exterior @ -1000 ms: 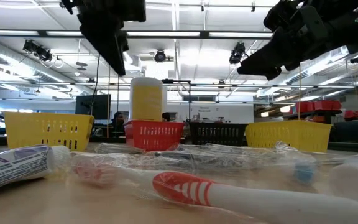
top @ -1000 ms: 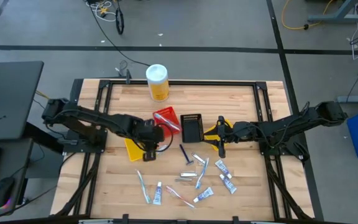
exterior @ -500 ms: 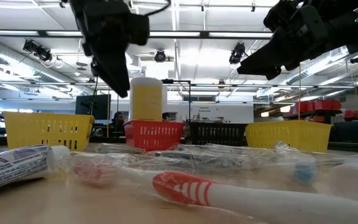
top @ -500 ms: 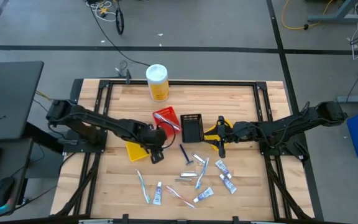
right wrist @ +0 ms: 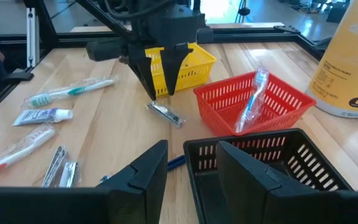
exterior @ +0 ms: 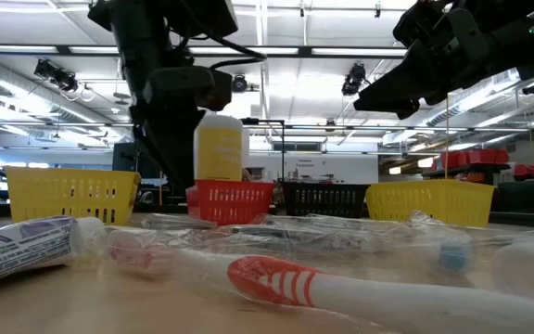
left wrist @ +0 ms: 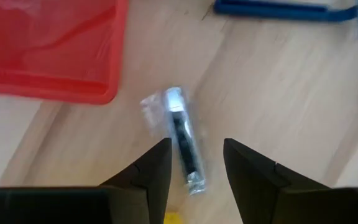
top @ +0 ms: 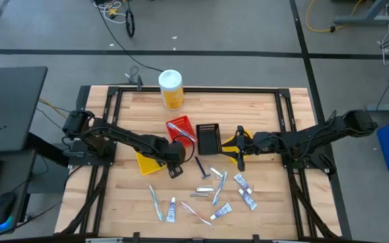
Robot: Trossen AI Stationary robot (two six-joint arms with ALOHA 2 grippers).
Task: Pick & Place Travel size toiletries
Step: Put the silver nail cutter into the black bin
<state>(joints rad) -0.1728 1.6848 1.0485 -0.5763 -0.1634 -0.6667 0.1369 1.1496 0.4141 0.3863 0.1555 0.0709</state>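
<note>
Scanning from the near edge of the bench point(top: 262, 108), we find most of the travel size toiletries point(top: 208, 196) scattered loose: tubes, wrapped toothbrushes, a razor, all lying flat.

Just beyond them, left of centre, the left gripper point(top: 175, 169) points down over a small wrapped black item point(left wrist: 183, 142), likely a comb, lying alone on bare wood. Its fingers point(left wrist: 153, 169) are spread, one either side of the item and not yet touching. We judge the straddle is deliberate, lined up across the item's narrow width for a pinch.

Farther back stand the bins: yellow bin point(top: 145, 162) at left, red bin point(top: 179, 130) with one wrapped toothbrush point(right wrist: 254, 99) already in it, black bin point(top: 209, 138), and a second yellow bin point(top: 234, 144) at right. The right gripper point(top: 240, 154) waits above that last bin, released, holding nothing, clear of the left arm's work.

Farthest, the yellow canister point(top: 171, 90) sits at the far edge.
</note>
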